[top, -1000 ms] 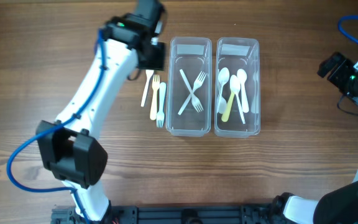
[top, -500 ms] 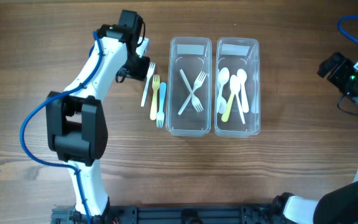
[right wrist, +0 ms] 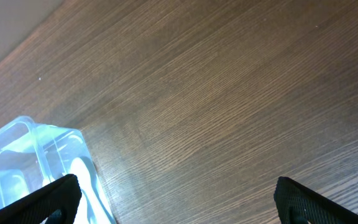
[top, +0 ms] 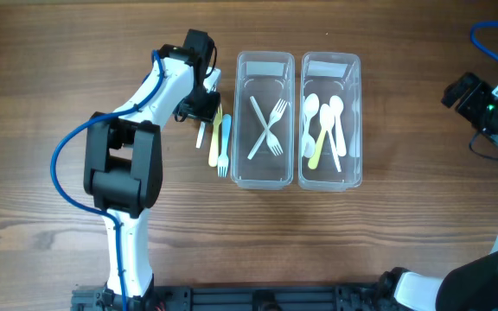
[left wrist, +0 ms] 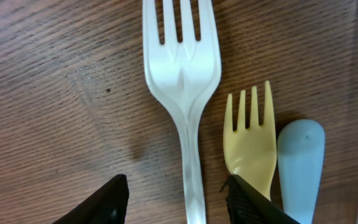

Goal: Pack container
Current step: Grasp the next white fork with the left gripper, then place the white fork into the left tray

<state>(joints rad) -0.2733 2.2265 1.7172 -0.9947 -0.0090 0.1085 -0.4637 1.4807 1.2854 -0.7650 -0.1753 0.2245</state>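
Observation:
Three plastic forks lie on the table left of the containers: a white fork (top: pixel 203 131) (left wrist: pixel 186 93), a yellow fork (top: pixel 215 138) (left wrist: pixel 249 143) and a light blue fork (top: pixel 224 147) whose handle end (left wrist: pixel 300 162) shows in the left wrist view. My left gripper (top: pixel 202 104) (left wrist: pixel 179 202) is open and low over them, its fingers either side of the white fork's handle. The left container (top: pixel 264 60) holds two crossed white forks (top: pixel 268 127). The right container (top: pixel 330 62) holds several spoons (top: pixel 325 125). My right gripper (top: pixel 461 93) (right wrist: pixel 176 202) is open and empty at the far right.
The two clear containers stand side by side at the table's middle; the right one's corner (right wrist: pixel 23 134) shows in the right wrist view. Bare wood table (top: pixel 387 242) lies around them. A blue cable (top: pixel 491 34) loops by the right arm.
My left gripper has dropped low over the three forks, now straddling the white fork. The right arm has not moved.

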